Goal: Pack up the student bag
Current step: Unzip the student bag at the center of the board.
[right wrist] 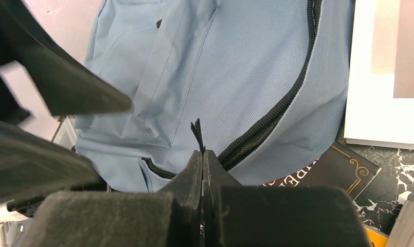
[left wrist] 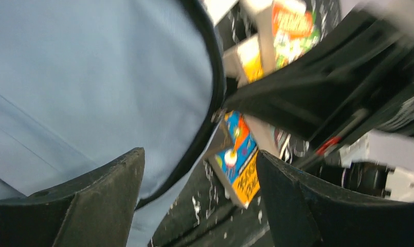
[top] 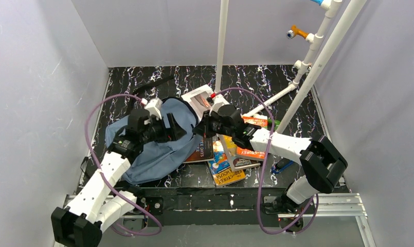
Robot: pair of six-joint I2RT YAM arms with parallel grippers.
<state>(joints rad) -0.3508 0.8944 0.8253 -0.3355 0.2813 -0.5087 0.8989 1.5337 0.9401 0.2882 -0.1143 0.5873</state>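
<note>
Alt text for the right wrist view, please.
The right gripper, fingers closed, pinches a thin black zipper pull on the slate-blue student bag, which fills most of the frame. A white book and a dark, gold-lettered book lie at the right edge.

The top camera hangs high behind the arm bases, tilted down over the whole table (top: 256,82). The left wrist camera peers between its fingers (left wrist: 91,200) — very close — across the bag (left wrist: 91,77) toward the books (left wrist: 240,164). The right wrist camera, equally near, looks over its fingertips (right wrist: 194,170) at the zip pull (right wrist: 197,135). All three share bag and books.
</note>
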